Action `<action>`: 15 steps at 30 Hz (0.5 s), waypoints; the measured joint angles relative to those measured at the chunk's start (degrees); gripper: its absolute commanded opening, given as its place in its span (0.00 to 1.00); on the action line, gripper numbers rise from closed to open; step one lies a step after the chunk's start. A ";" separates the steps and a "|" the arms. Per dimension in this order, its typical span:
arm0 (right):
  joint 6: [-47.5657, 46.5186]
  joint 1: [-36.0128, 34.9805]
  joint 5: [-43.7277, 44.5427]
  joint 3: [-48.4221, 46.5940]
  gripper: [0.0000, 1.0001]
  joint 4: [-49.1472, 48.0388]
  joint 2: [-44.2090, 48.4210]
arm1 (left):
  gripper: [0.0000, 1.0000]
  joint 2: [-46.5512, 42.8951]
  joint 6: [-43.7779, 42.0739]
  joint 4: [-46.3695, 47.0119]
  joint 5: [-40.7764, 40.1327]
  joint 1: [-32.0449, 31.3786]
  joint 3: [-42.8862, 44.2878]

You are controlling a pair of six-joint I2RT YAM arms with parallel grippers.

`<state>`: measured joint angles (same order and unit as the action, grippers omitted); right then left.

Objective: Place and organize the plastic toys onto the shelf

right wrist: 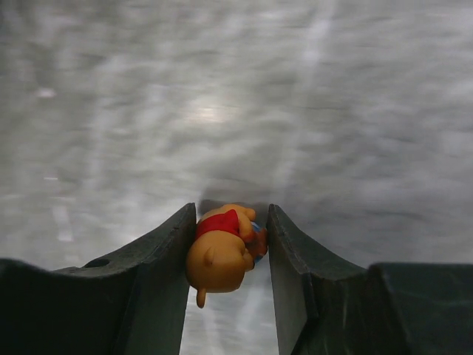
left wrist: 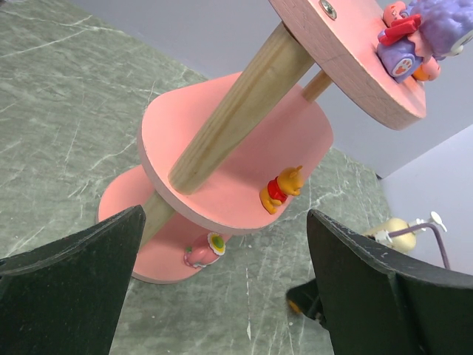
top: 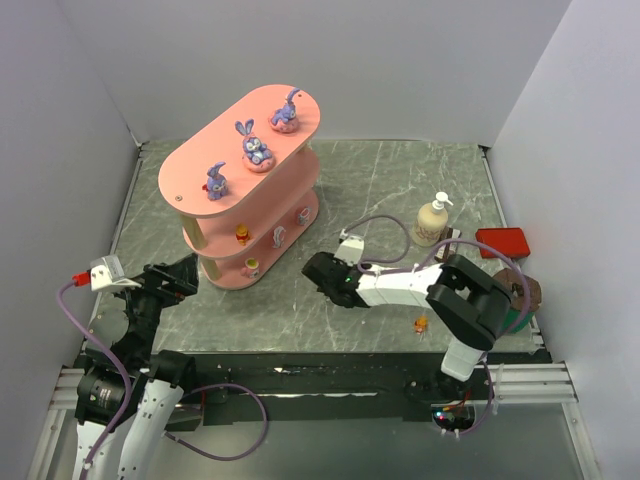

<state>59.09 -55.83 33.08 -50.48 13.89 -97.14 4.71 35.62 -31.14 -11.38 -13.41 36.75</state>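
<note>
Grey-green marble covers the table [top: 400,180], and the salmon-pink shelf [top: 245,190] stands at its far left with three purple bunnies [top: 255,148] along the top board. The right gripper [top: 318,272], low over the table just right of the shelf's foot, is clamped on an orange bear [right wrist: 220,255] lying sideways between its tips. The left gripper [top: 185,272] is spread wide on nothing, facing the shelf. Held near the tips and on its side, the bear could slip or land toppled, and reaching between boards risks knocking figurines standing there. Only the right wrist view clearly reveals the held bear, hidden from above. The left wrist view shows a second orange bear [left wrist: 281,191] upright near the middle board's edge. Only the overhead view shows a stray orange toy [top: 422,323] beside the right arm.
</note>
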 measured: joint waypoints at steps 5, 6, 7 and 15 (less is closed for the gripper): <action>0.17 -0.28 -2.34 -2.38 0.53 -1.86 -2.10 | 0.96 0.11 0.00 0.00 -0.02 0.00 0.02; -0.20 -0.28 -2.71 -2.40 0.55 -2.16 -2.10 | 0.96 0.24 0.00 -0.02 -0.02 0.00 0.00; -0.46 -0.28 -2.84 -2.43 0.55 -2.36 -2.10 | 0.96 0.39 0.00 0.00 -0.02 0.00 0.02; -6.86 -0.66 -4.70 -8.31 0.64 1.84 -5.14 | 0.96 0.76 0.00 -0.04 -0.02 0.00 0.02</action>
<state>52.23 -56.49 28.38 -58.78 15.73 -102.28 5.48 35.62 -31.18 -11.40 -13.41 36.77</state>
